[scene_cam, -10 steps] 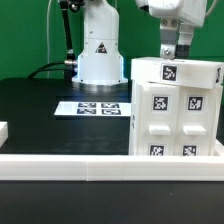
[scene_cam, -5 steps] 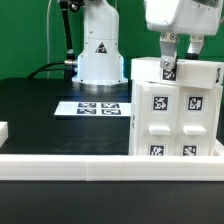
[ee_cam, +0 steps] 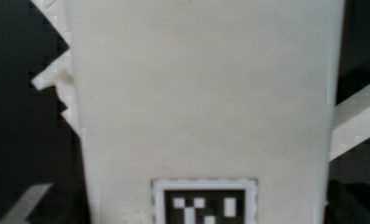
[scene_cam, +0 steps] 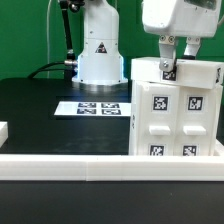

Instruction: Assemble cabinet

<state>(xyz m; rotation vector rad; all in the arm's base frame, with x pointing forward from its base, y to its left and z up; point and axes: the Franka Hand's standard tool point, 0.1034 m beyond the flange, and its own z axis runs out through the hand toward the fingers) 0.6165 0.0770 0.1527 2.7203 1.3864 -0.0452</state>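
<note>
The cabinet [scene_cam: 178, 110] is a large white box with black-and-white tags. It stands upright at the exterior view's right, by the front rail. My gripper [scene_cam: 181, 55] hangs over its top with the fingers spread apart. One finger [scene_cam: 167, 62] reaches down at the tagged top edge and the other finger [scene_cam: 196, 46] sits further back. The white block on top of the cabinet is between them. In the wrist view the white block's top face [ee_cam: 200, 100] fills the middle of the frame, with one tag [ee_cam: 205, 205] at its edge. One of my fingertips shows at the lower left corner there.
The marker board [scene_cam: 98, 108] lies flat on the black table behind the cabinet. The arm's white base [scene_cam: 98, 55] stands at the back. A white rail [scene_cam: 70, 162] runs along the front edge. A small white piece [scene_cam: 3, 130] sits at the left edge.
My gripper has come down toward the cabinet's top and its fingers have begun to close. The cabinet has not moved.
</note>
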